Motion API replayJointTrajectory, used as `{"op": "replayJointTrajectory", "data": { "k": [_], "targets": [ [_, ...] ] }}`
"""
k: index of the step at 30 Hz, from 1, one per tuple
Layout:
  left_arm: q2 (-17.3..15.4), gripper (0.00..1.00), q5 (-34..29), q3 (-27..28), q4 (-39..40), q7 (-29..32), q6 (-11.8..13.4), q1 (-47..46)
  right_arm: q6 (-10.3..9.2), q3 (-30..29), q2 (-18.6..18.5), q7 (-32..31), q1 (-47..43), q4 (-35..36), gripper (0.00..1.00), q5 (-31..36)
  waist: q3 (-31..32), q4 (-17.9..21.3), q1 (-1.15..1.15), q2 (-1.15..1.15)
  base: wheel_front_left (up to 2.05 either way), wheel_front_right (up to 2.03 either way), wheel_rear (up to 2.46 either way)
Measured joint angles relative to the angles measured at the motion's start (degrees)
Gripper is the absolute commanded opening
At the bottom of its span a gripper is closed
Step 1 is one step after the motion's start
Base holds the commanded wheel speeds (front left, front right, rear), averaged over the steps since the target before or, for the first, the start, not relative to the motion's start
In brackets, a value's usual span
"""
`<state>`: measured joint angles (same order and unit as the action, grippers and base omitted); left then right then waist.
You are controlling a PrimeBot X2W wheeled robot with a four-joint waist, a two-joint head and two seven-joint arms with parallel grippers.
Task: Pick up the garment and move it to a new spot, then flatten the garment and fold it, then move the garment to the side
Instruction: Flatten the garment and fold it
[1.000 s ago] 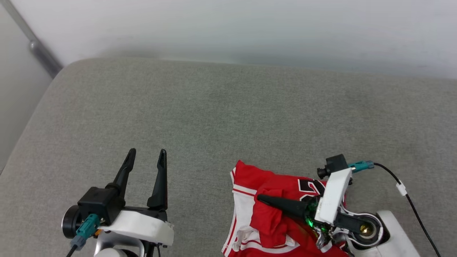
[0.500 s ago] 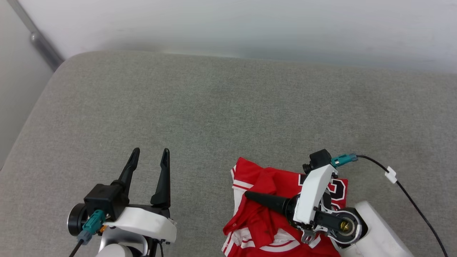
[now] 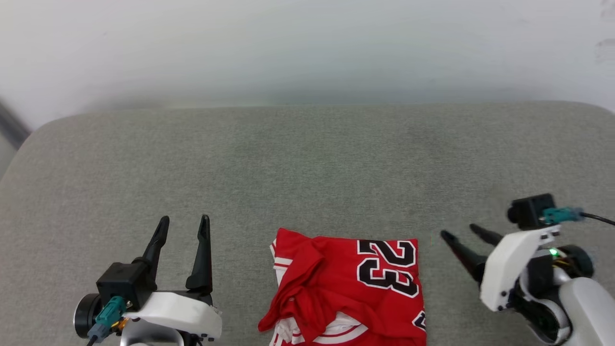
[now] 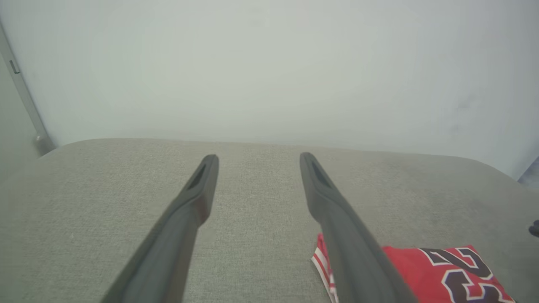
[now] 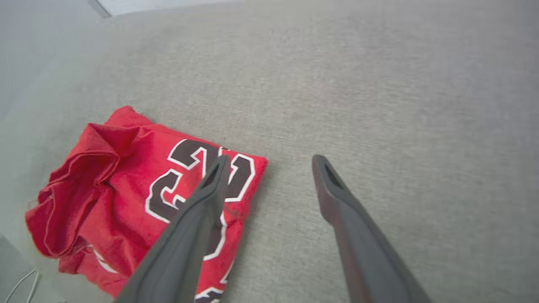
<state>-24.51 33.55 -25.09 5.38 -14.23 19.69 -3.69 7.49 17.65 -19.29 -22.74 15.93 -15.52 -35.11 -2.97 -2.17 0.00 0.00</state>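
The red garment point(image 3: 346, 288) lies folded on the grey cushion near its front edge, with black white-outlined "23" lettering facing up and a rumpled flap with white striped trim on its left side. It also lies at the left in the right wrist view point(image 5: 139, 198) and at the lower right in the left wrist view point(image 4: 442, 273). My right gripper point(image 3: 460, 232) stands open just right of the garment, clear of it, with nothing between its fingers. My left gripper point(image 3: 184, 220) stands open to the garment's left, apart from it and empty.
The grey fabric cushion point(image 3: 307, 163) stretches wide behind and around the garment. A pale wall point(image 3: 307, 43) rises behind its far edge. A black cable point(image 3: 598, 219) runs from my right wrist off the right side.
My right gripper has let go of the garment, opened and pulled off it to the right. The garment now lies flatter with its number showing. The head camera has shifted; the left arm keeps its pose.
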Motion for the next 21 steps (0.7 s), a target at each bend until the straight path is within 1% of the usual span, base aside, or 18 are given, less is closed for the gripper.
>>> {"op": "replayJointTrajectory", "data": {
  "k": [3,6,9,13,16,21],
  "targets": [
    [-0.19,1.00,0.16,0.98,0.13,-0.05,0.59,0.71,0.00,-7.43,0.03,3.66,-2.96,2.68,1.00,5.41,0.53,1.88,0.00,0.00,0.00,0.00,0.00],
    [-0.25,1.00,0.48,1.55,0.16,-0.09,1.07,1.32,0.00,-14.39,1.96,8.24,-5.88,6.45,1.00,9.72,1.11,3.41,0.00,0.00,0.00,0.00,0.00],
    [-0.30,1.00,0.58,2.31,0.11,-0.15,1.53,2.21,0.00,-18.73,4.30,12.99,-8.11,10.63,1.00,12.59,1.74,4.47,0.00,0.00,0.00,0.00,0.00],
    [-0.31,1.00,0.97,3.45,-0.07,-0.42,1.99,3.78,0.01,-20.74,6.81,17.93,-10.77,14.94,1.00,14.62,2.77,5.28,0.00,0.00,0.00,0.00,0.00],
    [-0.31,1.00,0.97,3.74,-0.38,-0.51,2.00,5.11,0.00,-21.06,8.12,19.40,-13.13,16.71,1.00,16.39,3.51,5.46,0.00,0.00,0.00,0.00,0.00],
    [-0.16,1.00,0.98,4.27,-1.18,-0.57,2.16,7.27,0.00,-20.31,10.06,19.53,-16.97,19.22,1.00,17.97,4.52,5.41,0.00,0.00,0.00,0.00,0.00]
  ]
}}
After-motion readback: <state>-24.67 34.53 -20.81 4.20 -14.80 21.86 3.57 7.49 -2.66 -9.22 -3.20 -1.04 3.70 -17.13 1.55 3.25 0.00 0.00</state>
